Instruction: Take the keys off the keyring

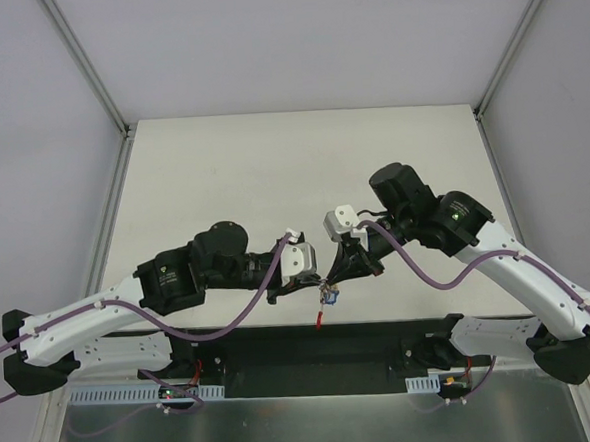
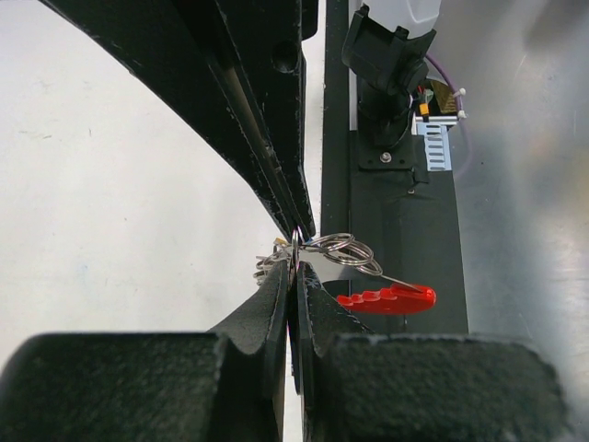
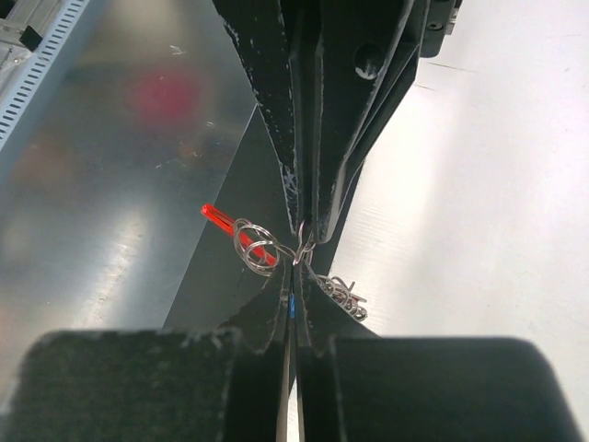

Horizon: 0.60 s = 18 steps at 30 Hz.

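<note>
Both grippers meet tip to tip above the table's near edge, with the bunch of keys between them. My left gripper is shut on the thin keyring. My right gripper is shut on the keyring's thin wire too, and a sliver of a blue key below shows between its fingers. Small silvery rings trail from the pinch, and a red key hangs from them over the black edge strip. In the right wrist view the red key shows to the left and more silvery loops to the right.
The white table stretches away behind the grippers. Below the keys runs a black strip along the front edge, then a grey metal shelf. The right arm's base is bolted to the strip.
</note>
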Motion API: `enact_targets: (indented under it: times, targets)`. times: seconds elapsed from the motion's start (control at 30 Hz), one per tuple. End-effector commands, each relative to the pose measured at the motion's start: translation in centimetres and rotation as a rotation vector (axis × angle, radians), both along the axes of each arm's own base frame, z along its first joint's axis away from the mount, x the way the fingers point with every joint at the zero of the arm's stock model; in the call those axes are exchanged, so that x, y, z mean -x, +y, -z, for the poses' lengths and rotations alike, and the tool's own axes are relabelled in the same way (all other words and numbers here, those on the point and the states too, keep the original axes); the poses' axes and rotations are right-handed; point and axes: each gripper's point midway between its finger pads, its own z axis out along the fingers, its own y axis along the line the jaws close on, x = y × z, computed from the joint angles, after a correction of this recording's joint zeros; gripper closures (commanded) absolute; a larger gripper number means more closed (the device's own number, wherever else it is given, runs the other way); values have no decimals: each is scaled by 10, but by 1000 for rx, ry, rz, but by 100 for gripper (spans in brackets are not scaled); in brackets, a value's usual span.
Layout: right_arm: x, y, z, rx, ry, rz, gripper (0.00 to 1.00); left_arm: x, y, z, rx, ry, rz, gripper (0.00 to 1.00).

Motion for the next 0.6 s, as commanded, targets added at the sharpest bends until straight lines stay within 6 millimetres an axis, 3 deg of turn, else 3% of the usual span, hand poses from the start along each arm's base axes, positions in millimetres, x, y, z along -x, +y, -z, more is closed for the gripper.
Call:
enact_targets:
  times: [0.0, 0.57]
  targets:
    - [19, -2, -8, -38, 37, -62, 99, -39, -10, -61, 198, -77, -157, 100]
    - [12, 4, -1, -14, 25, -25, 99, -39, -13, -64, 211, -13, -147, 100]
